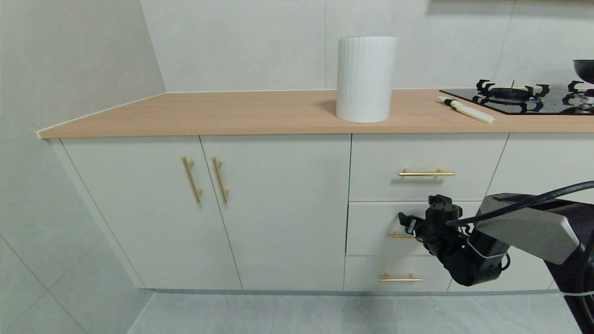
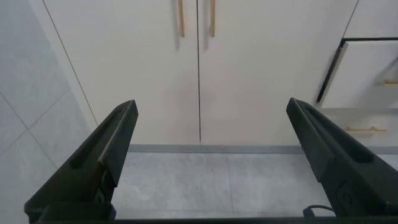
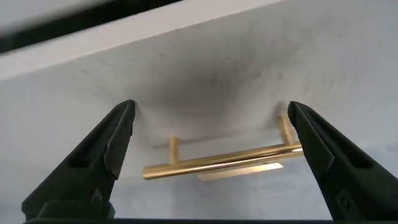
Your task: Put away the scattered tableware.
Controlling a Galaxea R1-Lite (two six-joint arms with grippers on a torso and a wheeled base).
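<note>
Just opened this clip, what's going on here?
The right gripper, open, is lined up in front of the gold handle of the middle drawer, not closed on it. The left gripper is open and empty, low before the cabinet doors. A cream-handled utensil lies on the countertop beside the hob.

1. One white ribbed canister (image 1: 366,79).
2. One pale-handled utensil (image 1: 465,109) (knife or brush, hard to tell which).
3. Two cabinet doors (image 1: 139,208) (image 1: 287,208), side by side.
4. Three drawers (image 1: 427,153) (image 1: 371,227) (image 1: 366,273), stacked.
5. Five gold bar handles (image 1: 191,179): two upright on the doors, three level on the drawers.
6. Two burner grates (image 1: 512,90) (image 1: 582,90) in view on the hob.
7. One dark pot (image 1: 584,69).
</note>
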